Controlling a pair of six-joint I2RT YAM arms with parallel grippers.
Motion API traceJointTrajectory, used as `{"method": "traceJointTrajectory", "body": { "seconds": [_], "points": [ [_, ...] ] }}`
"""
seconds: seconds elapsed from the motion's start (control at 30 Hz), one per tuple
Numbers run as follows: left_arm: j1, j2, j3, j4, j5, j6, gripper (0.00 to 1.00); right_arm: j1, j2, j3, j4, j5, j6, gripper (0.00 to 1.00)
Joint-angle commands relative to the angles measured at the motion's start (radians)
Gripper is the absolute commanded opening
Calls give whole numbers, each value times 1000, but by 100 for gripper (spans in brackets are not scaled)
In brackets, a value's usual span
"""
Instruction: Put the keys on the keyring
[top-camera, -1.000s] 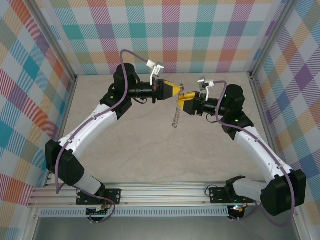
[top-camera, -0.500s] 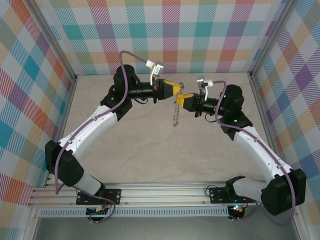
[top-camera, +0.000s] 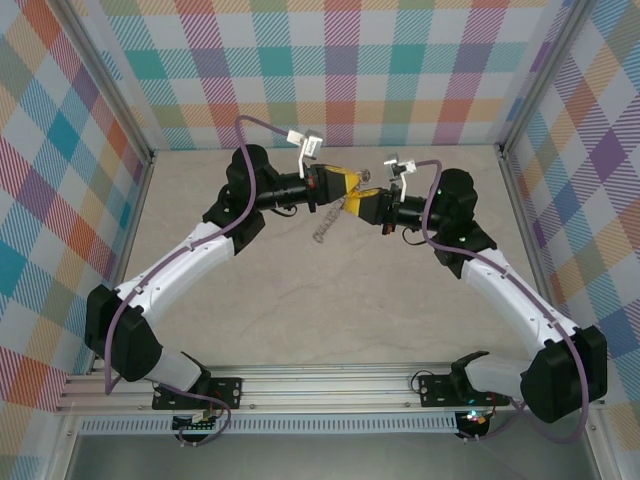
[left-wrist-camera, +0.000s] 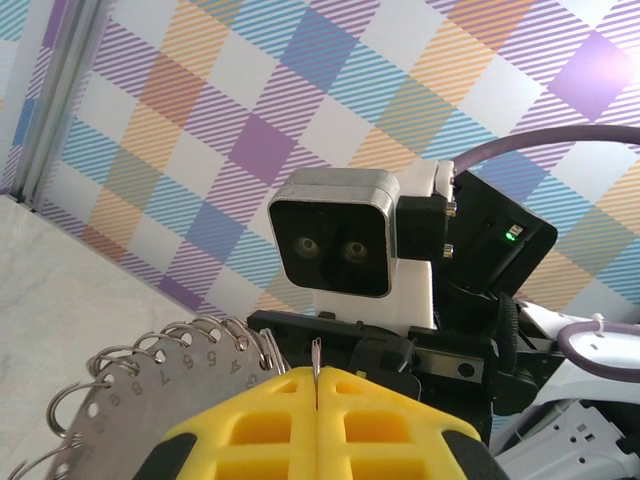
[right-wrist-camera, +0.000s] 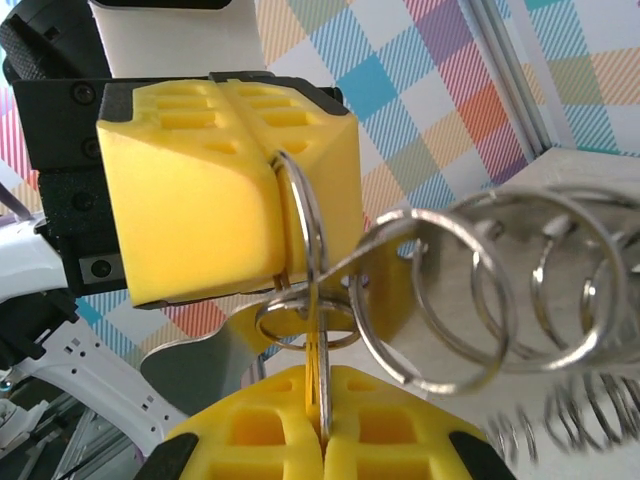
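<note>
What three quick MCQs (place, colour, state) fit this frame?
1. Where do the left gripper and right gripper meet?
A. over the far half of the table
B. down by the arm bases
C. against the left wall

2. What colour are the fingers?
A. blue
B. yellow
C. black

3. What state is the right gripper in?
A. wide open
B. shut and empty
C. shut on the keyring

Answers:
1 A: the top view has them tip to tip, well beyond the bases.
2 B: both wrist views show yellow blocks.
3 C: in the right wrist view the fingers are closed with thin ring wire clamped in the seam.
</note>
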Motion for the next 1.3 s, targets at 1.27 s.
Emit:
{"method": "traceJointTrajectory", "body": {
  "seconds": [1.27],
  "points": [
    [-17,-80,-17,-77,-22,138,0,-20,-65,338,-761,145,-438,0]
  ]
}}
